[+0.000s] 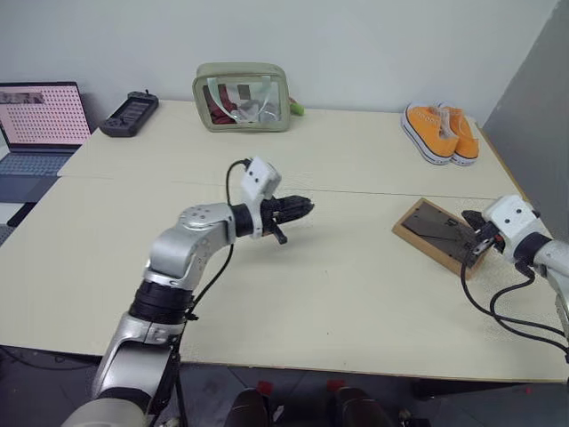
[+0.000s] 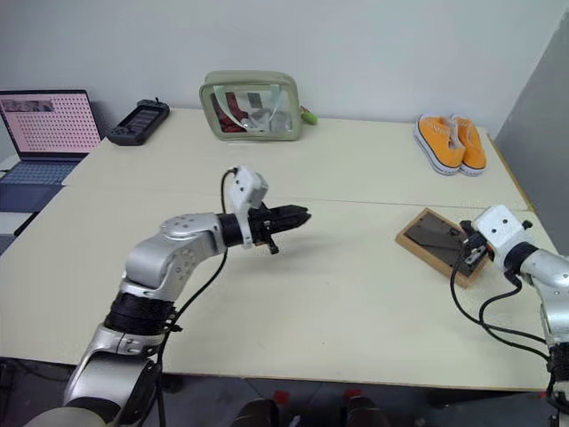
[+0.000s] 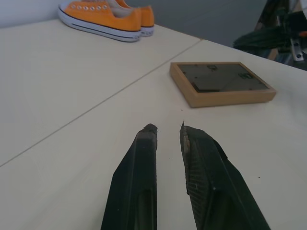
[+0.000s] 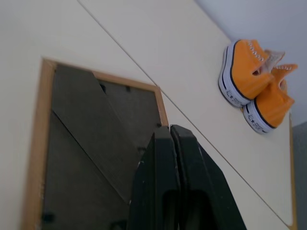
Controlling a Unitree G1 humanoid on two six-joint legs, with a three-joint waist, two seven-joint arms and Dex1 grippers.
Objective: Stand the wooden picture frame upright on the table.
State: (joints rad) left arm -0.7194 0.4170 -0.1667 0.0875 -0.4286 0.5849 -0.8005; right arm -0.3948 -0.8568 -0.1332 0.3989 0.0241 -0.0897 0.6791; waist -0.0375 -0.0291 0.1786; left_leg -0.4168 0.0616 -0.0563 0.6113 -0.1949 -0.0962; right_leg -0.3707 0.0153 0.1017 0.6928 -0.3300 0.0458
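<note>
The wooden picture frame [image 1: 442,233] is lying flat at the right of the head view, grey back panel facing up, on the near half of the table [image 1: 338,294] just below the seam line. I am moving my right gripper [image 1: 474,233] over the frame's right end, its two fingers pressed together with nothing between them; they are well above the dark panel, not touching it. My left gripper [image 1: 300,208] is hovering over the middle of the table, pointing toward the frame and well apart from it; its fingers [image 3: 144,182] are standing narrow, a thin gap between the tips, gripping nothing.

At the upper middle, a pale green pouch [image 1: 242,96] with a clear window is standing upright; red and pale things are showing inside, too indistinct to name. A pair of orange shoes [image 1: 442,132] is sitting at the upper right, a laptop [image 1: 37,124] and a dark controller [image 1: 129,113] at the upper left.
</note>
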